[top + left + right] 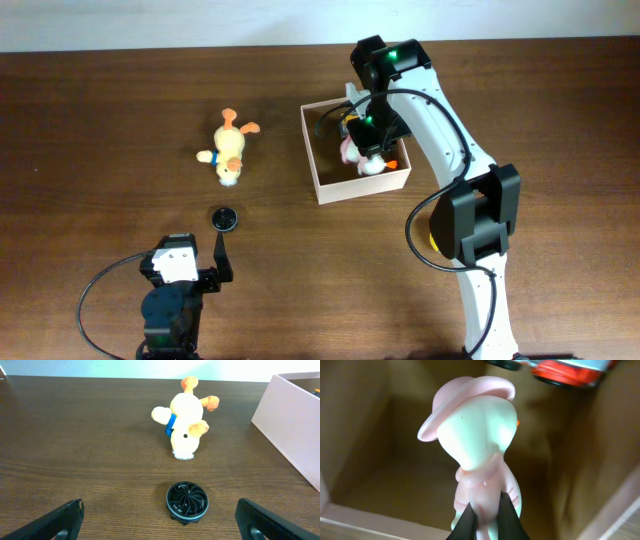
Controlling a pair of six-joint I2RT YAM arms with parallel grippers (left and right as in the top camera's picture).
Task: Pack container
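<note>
The container (362, 186) is a white-walled cardboard box with a brown inside, right of the table's centre. My right gripper (366, 140) hangs inside it, shut on a pale pink and white toy figure with a pink hat (472, 430). In the right wrist view, the black fingers (506, 515) pinch the figure's lower body, and the box's brown walls (360, 445) surround it. My left gripper (159, 516) stands wide open near the table's front left, with nothing between its fingers. The container's white wall (292, 425) shows at the right of the left wrist view.
A yellow plush duck with orange feet and a blue collar (230, 152) (186, 425) lies left of the box. A small round black object (224, 218) (186, 502) sits just ahead of my left gripper. A red and black item (565, 372) lies in the box.
</note>
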